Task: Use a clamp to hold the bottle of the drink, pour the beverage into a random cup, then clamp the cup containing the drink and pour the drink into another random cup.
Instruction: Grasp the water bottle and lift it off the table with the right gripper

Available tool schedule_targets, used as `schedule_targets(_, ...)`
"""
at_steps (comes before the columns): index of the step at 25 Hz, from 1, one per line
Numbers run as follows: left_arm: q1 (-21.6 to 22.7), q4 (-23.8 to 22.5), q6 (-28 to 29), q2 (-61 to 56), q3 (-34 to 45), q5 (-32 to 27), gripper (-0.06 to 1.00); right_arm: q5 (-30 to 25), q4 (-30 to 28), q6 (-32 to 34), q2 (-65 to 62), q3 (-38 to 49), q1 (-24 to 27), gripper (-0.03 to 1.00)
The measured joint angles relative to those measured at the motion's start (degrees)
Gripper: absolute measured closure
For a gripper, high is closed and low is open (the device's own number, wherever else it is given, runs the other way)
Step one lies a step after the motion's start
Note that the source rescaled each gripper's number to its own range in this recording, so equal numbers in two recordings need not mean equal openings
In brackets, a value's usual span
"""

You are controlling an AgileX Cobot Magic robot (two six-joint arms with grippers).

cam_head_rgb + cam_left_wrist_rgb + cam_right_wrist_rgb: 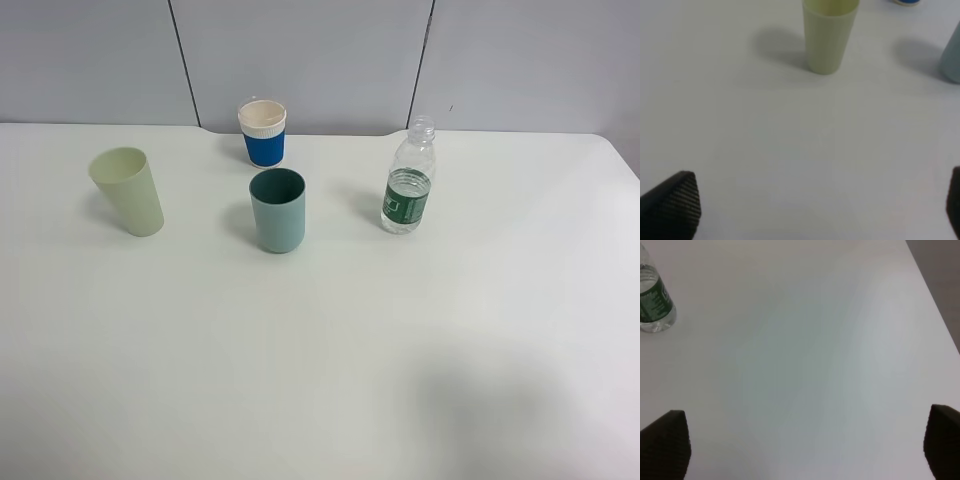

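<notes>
Opening step: my left gripper (820,205) and right gripper (805,440) hang spread wide, empty. Farther off, the teal cup (278,210); the bottle (408,185) stands right of it, the pale green cup (128,190) left. Next, I judge: right gripper encloses the bottle.

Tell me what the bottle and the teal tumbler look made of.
The bottle looks like thin clear plastic, glossy: the water shows through its wall. The teal tumbler seems opaque plastic, matte: smooth, evenly coloured, no sharp glints.
</notes>
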State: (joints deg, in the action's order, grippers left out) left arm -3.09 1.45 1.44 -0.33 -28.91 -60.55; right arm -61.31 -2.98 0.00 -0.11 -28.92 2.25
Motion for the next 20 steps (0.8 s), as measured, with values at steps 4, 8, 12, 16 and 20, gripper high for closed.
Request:
schedule_targets(4,0.0,0.0,0.0,0.0,0.0,0.0,-0.06,0.0,0.0,0.0,0.1,0.0,0.0,-0.03)
schedule_targets(8,0.0,0.0,0.0,0.0,0.0,0.0,-0.06,1.0,0.0,0.0,3.5,-2.0,0.0,-0.03)
schedule_targets(12,0.0,0.0,0.0,0.0,0.0,0.0,-0.06,3.7,-0.1,0.3,9.2,-4.9,0.0,-0.03)
schedule_targets(16,0.0,0.0,0.0,0.0,0.0,0.0,-0.06,7.4,-0.1,0.3,15.3,-5.5,0.0,-0.03)
schedule_targets(20,0.0,0.0,0.0,0.0,0.0,0.0,-0.06,11.1,0.0,0.3,21.6,-5.5,0.0,-0.03)
